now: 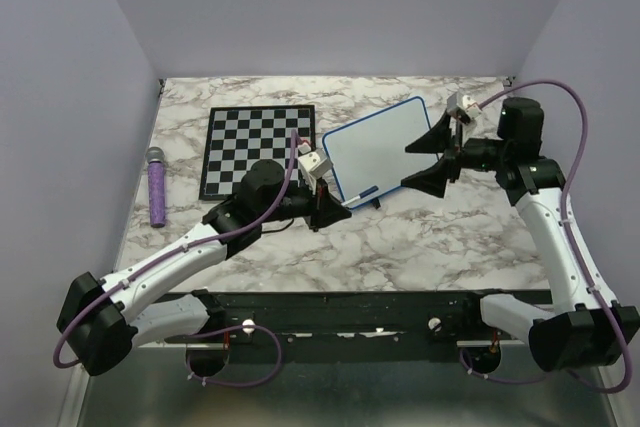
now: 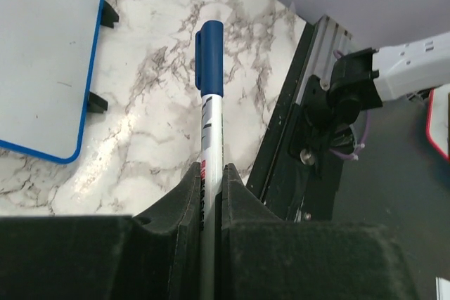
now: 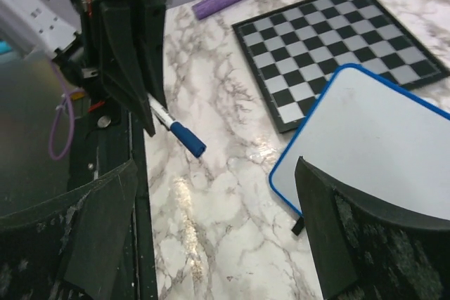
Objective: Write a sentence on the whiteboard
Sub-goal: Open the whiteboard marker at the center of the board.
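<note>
Left gripper (image 2: 212, 173): jaws shut tight on the barrel of a marker (image 2: 211, 124). In the left wrist view the marker stands straight up out of the jaws at centre frame. Its blue cap (image 2: 210, 57) is still on.

Right gripper (image 3: 214, 173): jaws spread wide, nothing between them. In the top view it sits at centre right, just beside the right edge of the whiteboard (image 1: 380, 152). We cannot tell whether either finger touches the frame.

Whiteboard: stands propped on small black feet on the marble counter (image 1: 440, 247) at the middle of the top view, turned at an angle, lower corner near the left gripper. Its face is blank and we see no blue strokes anywhere, so the sentence is not begun.

Step in hand, as we judge it: the pen is secured but not ready to write. The next move calls for passing the marker to the right gripper. The open right gripper would need to cross to the cap, seen left of centre in the right wrist view, close on it and hold the marker while the left gripper opens. Only then can the tip come down on the board.

Further out: a chessboard (image 1: 258, 150) lies just left of the whiteboard, and a purple handle-shaped object (image 1: 157, 189) lies at the far left of the counter.
</note>
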